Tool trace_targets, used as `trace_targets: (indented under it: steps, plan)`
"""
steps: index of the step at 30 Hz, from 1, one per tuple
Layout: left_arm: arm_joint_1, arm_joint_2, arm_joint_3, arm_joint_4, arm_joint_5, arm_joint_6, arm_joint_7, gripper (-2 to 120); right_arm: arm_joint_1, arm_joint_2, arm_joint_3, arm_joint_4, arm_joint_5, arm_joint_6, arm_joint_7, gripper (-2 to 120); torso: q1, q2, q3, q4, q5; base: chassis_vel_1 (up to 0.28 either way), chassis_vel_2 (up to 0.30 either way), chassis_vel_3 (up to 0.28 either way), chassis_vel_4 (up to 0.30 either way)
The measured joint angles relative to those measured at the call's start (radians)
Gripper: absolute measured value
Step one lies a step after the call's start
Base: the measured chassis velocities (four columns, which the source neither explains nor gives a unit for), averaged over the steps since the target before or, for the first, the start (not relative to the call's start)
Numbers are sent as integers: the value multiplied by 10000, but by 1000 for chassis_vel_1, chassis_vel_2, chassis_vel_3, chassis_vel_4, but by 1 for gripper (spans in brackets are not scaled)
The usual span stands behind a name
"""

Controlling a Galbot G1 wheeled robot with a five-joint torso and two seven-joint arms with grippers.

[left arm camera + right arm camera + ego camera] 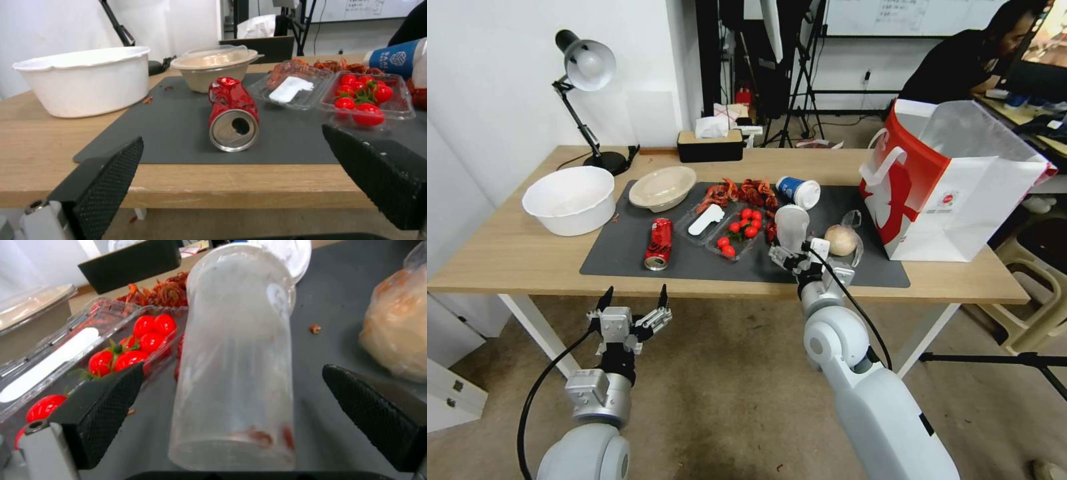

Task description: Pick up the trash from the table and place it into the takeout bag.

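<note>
On the table's (514, 257) dark mat stands a clear plastic cup (792, 227) (236, 356), with my right gripper (798, 251) (240, 420) open on either side of its base and the pads apart from it. A beige ball in clear wrap (842, 240) (396, 336) rests just right of the cup. Farther left, a crushed red can (658, 244) (232, 113) lies on the mat. My left gripper (634, 297) (236, 176) hangs open just in front of the table's front edge, facing the can. A blue paper cup (798, 191) lies behind, a beige bowl (662, 188) to its left. The takeout bag (954, 193) stands open at the right.
A white tub (569, 199) sits at the left with a desk lamp (587, 67) behind it. Clear trays hold cherry tomatoes (740, 230) and a white utensil (706, 220), with crayfish shells (740, 191) behind. A black tissue box (710, 145) stands at the far edge.
</note>
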Motion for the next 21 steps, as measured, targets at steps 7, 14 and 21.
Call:
trace_targets:
  steps: [7, 14, 21]
  plan:
    - [4, -6, -9, 58, 24, -104, -5, 100, 53, 36, -35, -24, 15, -144, 134, 91, 0, 0, 0, -1, 1, 0, 0, 0, 0]
    - [9, -17, -11, 149, 95, -224, -10, 100, 13, 77, -35, -24, 116, -467, 301, 63, -1, 0, 0, 0, 1, 0, 0, 0, 0]
    - [34, -29, -11, 192, 139, -332, -17, 100, -37, 85, -1, 36, 138, -509, 308, 49, -2, 0, -1, 1, 1, 0, 0, 0, 0]
